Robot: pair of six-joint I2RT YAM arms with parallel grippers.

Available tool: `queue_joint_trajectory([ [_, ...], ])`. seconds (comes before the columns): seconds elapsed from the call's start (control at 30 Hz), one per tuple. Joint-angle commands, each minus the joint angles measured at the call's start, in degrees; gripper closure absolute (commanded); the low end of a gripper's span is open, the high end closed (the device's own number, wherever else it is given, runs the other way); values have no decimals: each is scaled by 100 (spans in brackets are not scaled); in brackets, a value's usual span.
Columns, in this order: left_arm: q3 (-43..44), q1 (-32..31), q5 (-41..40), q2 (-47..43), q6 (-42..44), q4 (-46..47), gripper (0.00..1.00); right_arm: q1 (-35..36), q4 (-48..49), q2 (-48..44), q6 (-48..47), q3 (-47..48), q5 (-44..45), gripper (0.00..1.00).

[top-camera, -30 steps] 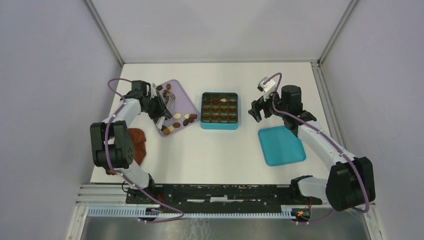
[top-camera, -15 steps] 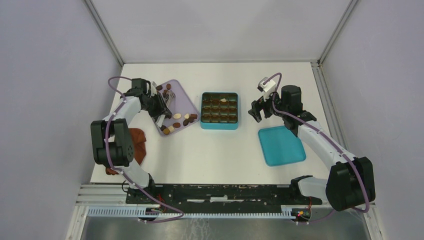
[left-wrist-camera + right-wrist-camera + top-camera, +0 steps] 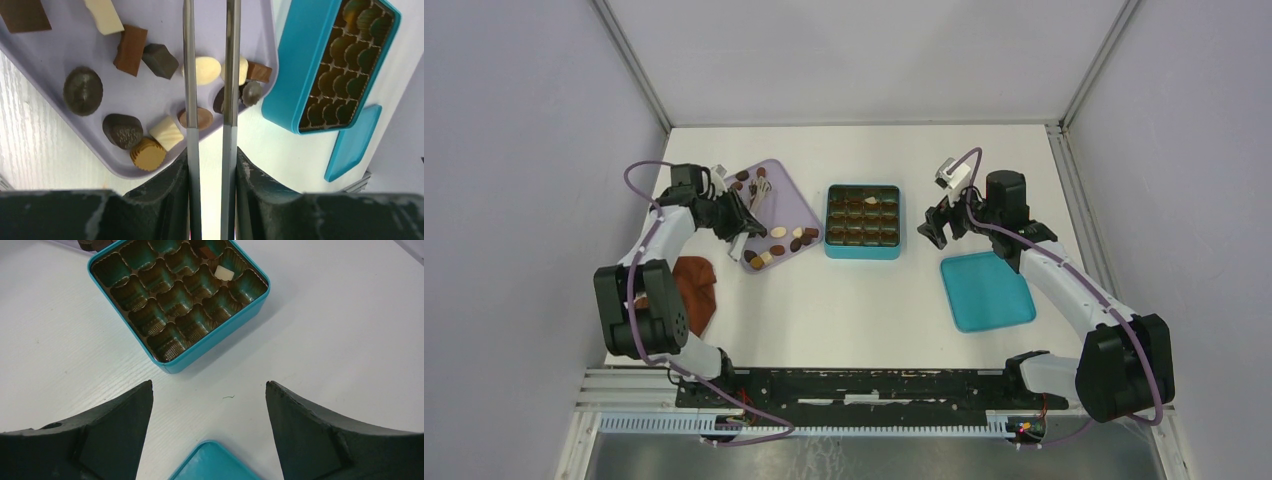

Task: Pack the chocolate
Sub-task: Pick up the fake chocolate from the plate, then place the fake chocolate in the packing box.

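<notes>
Resting chocolates (image 3: 122, 131): small dark, tan and cream pieces scattered on the lilac plastic tray (image 3: 55, 57); one cream piece (image 3: 224, 273) sits in a cell of the teal square box (image 3: 200, 351).
Left gripper (image 3: 207, 15): above the tray, closed on metal tongs, their tips out of frame; whether they grip a chocolate cannot be told.
Right gripper (image 3: 209, 386): spread wide, empty, near the box.
Flat teal lid (image 3: 987, 290): on the white table (image 3: 325, 315), right of the box.

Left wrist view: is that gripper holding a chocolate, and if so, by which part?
It cannot be told. The left gripper holds metal tongs, but their tips run off the view's top edge.
</notes>
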Motion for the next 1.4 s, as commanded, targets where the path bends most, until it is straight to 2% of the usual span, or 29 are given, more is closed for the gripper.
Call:
queue_joint_trajectory([
  [0.0,-309,107,813,-622,47,430,98,-17,-88,7,-219,317,-360,12],
  [0.37,-1592,102,2286,-1823,-683,1433,98,-55,-163,46,-275,345,-525,12],
  [0.53,-2059,-169,2503,-2411,-1131,1950,98,-64,-173,59,-293,345,-537,12],
  [0.77,-2405,-1609,1457,-2845,-1929,2713,98,-101,-188,104,-345,341,-510,12],
  [0.9,-2305,-2384,597,-2687,-2168,2932,98,-130,-184,109,-328,348,-453,12],
  [1.1,-1704,-3264,-306,-1904,-2201,2977,98,-163,-171,95,-290,358,-347,12],
  [1.37,-334,-4231,-1528,-512,-1769,2193,98,-203,-175,62,-284,363,-364,12],
])
